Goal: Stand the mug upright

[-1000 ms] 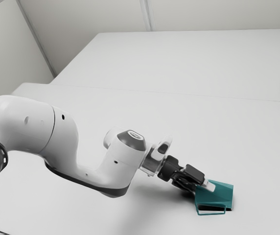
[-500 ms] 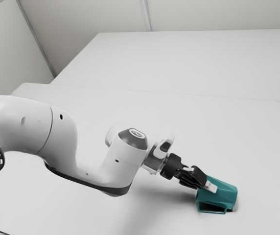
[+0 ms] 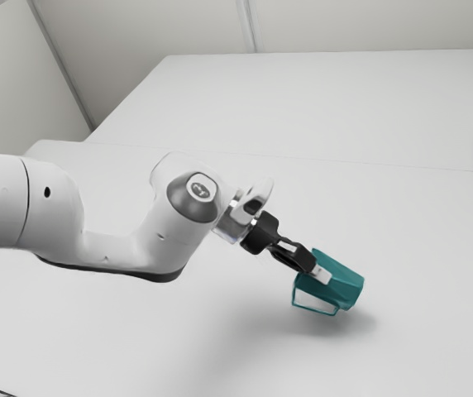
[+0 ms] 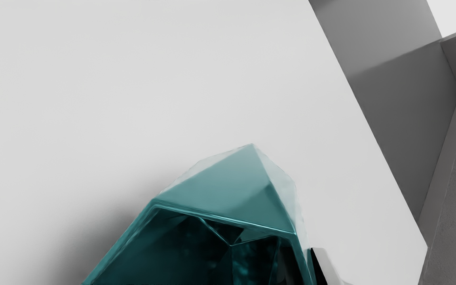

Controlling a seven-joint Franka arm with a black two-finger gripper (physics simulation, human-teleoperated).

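Claw [image 3: 323, 275]: clenched on the teal faceted mug [image 3: 343, 286] at its rim [image 4: 304, 259] | Position: we hold it above the worktop [image 3: 422, 256] | Axis: slanting from mouth near claw down to base [image 3: 355, 296], exterior view's right; we judge righting requires steepening this slant

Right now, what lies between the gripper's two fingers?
One wall of the teal mug: the wrist view shows one finger inside the mug and the other outside.
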